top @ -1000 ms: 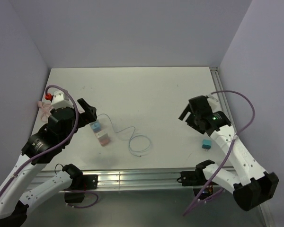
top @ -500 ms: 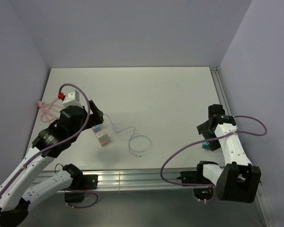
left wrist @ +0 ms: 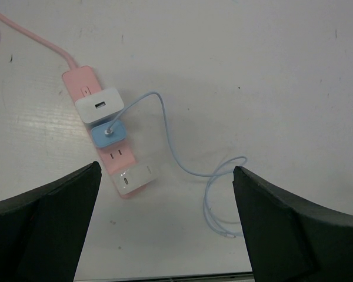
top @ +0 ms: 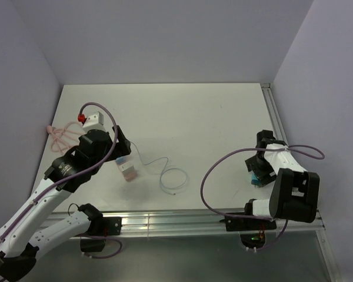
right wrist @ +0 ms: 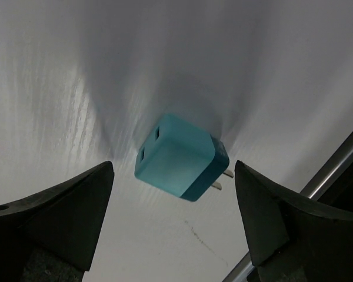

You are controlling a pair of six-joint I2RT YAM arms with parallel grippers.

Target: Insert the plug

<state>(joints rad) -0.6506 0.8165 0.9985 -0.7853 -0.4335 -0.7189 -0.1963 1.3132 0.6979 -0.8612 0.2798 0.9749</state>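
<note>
A pink socket strip (left wrist: pixel 113 156) on the worktop (left wrist: pixel 253 70) carries a white adapter (left wrist: pixel 100 106) and a blue adapter (left wrist: pixel 110 134). The plug (left wrist: pixel 228 234), a teal adapter, lies on the worktop, right of the strip. The left end effector (left wrist: pixel 166 168) hovers above the strip and wire, jaws wide. The right end effector (right wrist: pixel 173 166), jaws wide, straddles the teal adapter (right wrist: pixel 176 154) without contact.

Loads of open table (top: pixel 182 111) across the far half. Near the pink power strip (left wrist: pixel 119 157) the thin wire (left wrist: pixel 175 157) loops just right of it, so that's in the way. A teal charger (right wrist: pixel 179 157) sits between the spread fingers of the right gripper (right wrist: pixel 173 170).
</note>
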